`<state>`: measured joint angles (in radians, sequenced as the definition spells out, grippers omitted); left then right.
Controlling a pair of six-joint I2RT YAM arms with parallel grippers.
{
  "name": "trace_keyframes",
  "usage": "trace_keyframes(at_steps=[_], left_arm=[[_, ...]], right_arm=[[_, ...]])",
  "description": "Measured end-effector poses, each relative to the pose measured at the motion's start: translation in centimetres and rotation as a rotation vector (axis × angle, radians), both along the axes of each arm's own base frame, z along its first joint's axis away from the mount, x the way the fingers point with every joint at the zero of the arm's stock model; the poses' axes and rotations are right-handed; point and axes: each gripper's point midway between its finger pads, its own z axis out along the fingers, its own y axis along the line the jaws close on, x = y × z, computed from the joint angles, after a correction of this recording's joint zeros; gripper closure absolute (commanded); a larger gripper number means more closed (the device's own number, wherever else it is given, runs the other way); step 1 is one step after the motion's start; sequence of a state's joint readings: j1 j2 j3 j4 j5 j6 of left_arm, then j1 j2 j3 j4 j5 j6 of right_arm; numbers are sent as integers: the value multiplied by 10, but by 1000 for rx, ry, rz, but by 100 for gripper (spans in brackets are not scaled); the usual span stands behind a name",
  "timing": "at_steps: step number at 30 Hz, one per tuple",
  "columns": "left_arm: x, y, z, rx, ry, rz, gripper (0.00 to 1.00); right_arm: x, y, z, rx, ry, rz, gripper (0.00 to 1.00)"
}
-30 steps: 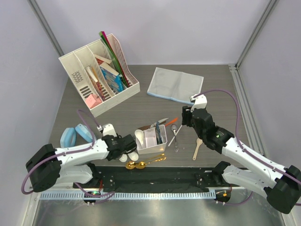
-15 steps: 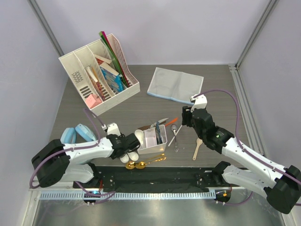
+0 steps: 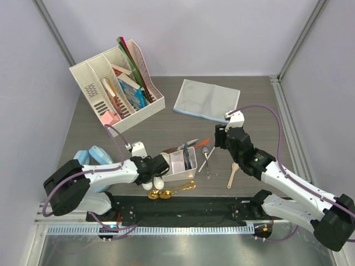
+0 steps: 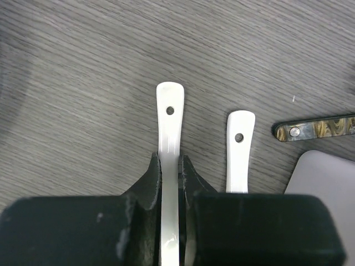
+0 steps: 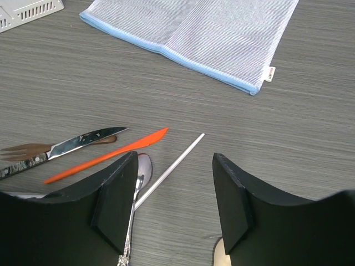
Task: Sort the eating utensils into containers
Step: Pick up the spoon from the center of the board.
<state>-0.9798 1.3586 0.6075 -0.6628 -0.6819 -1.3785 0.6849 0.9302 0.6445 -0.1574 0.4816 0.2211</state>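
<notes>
In the left wrist view my left gripper is shut on the handle of a white ceramic soup spoon. A second white spoon lies just to its right, beside a patterned handle. From above, the left gripper sits against the left side of the white container, which holds several utensils. Two gold spoons lie in front of it. My right gripper hangs open over a white stick and a silver spoon, near an orange knife and a silver knife.
A wooden spoon lies right of the container. A grey-blue mesh pouch lies at the back right. A white file organiser with books stands at the back left. Blue objects rest near the left edge.
My left gripper has moved right toward the container and closed on the white spoon's handle. The right arm has not moved.
</notes>
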Motion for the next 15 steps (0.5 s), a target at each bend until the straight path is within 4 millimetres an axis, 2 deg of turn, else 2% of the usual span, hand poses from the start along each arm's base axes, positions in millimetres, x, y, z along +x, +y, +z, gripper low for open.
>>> trace_keyframes(at_steps=[5, 12, 15], left_arm=[[0, -1, 4, -22, -5, -3, 100], [-5, 9, 32, -54, -33, -5, 100], [-3, 12, 50, -78, -66, -10, 100]], right_arm=[[0, 1, 0, 2, 1, 3, 39], [0, 0, -3, 11, 8, -3, 39], [0, 1, -4, 15, 14, -2, 39]])
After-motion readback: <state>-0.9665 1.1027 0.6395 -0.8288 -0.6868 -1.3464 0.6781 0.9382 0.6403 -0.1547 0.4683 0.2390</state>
